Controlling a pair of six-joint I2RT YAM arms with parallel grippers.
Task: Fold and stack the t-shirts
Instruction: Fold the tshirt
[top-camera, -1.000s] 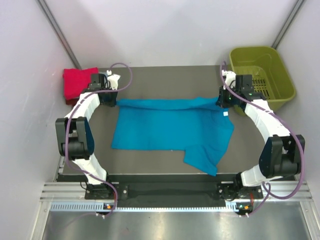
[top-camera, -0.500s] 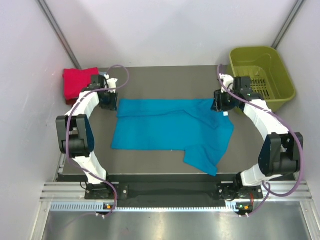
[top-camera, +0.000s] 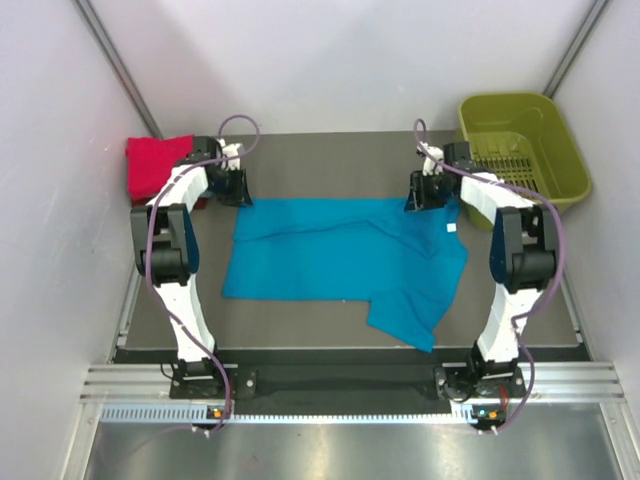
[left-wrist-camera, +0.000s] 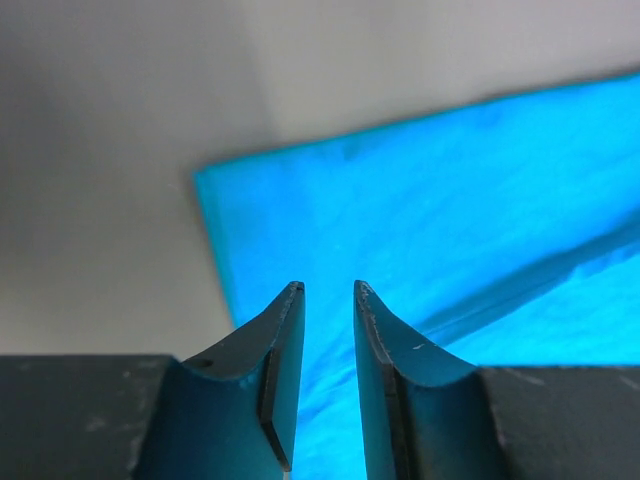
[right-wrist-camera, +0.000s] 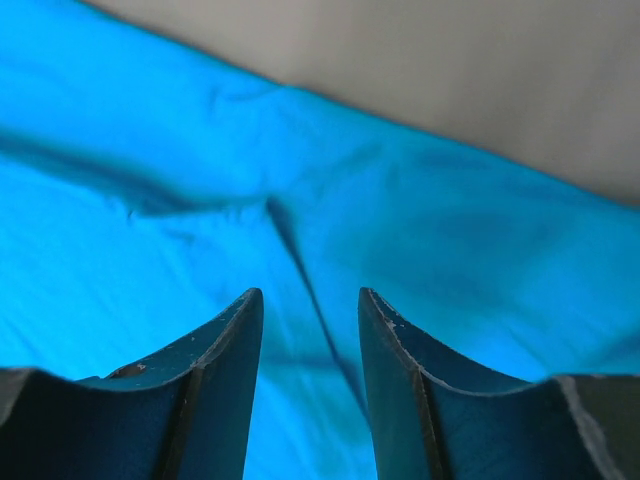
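The teal-blue t-shirt (top-camera: 340, 258) lies spread on the dark table, its far edge folded over, one sleeve hanging toward the near right. My left gripper (top-camera: 236, 190) hovers at its far left corner, open with a narrow gap and empty; the corner shows above and left of the fingertips in the left wrist view (left-wrist-camera: 420, 230). My right gripper (top-camera: 422, 193) is over the far right edge, open and empty, with a crease of the shirt (right-wrist-camera: 300, 250) between its fingers. A folded red t-shirt (top-camera: 152, 165) lies at the far left. The pale grey-blue shirt is out of view.
An olive-green plastic basket (top-camera: 520, 150) stands at the far right corner, beside the right arm. White walls close in on both sides and behind. The table's bare grey surface (top-camera: 330, 160) runs behind the shirt.
Both grippers let go of the shirt's far edge and moved a little inward and down. The folded far edge now lies flat on the table.
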